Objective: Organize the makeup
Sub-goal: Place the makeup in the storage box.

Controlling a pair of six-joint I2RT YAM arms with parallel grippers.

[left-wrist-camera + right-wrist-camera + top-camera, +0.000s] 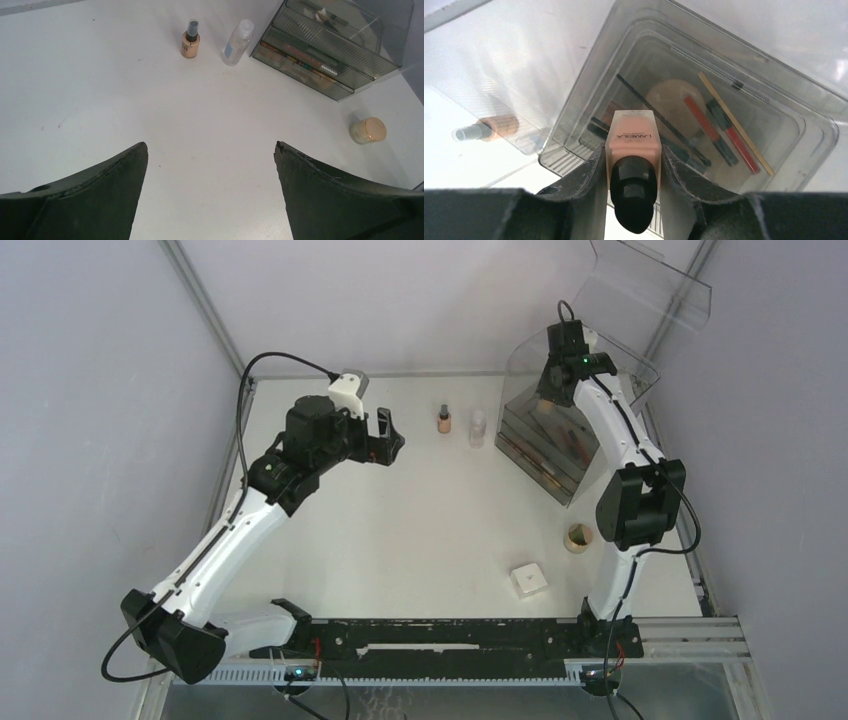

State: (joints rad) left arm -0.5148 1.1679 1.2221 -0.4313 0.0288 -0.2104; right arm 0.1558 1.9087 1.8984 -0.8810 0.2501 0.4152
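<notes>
My right gripper [632, 150] is shut on a square tan bottle [631, 137] with a black cap and holds it over the open top of the clear organizer [819, 130]. Inside lie a round tan puff [671, 97], red lip sticks [716, 127] and thin black brushes [664, 120]. In the top view this gripper [553, 390] hangs above the organizer [545, 455]. My left gripper [210, 150] is open and empty above bare table, also shown in the top view [388, 436]. A tan pump bottle [443, 421] and a clear bottle [478, 427] stand upright left of the organizer.
A round gold-lidded jar [579, 537] sits near the right arm and shows in the left wrist view [368, 131]. A white box [529, 579] lies at the front right. The organizer's clear lid [650, 295] stands raised at the back right. Grey walls close in the table.
</notes>
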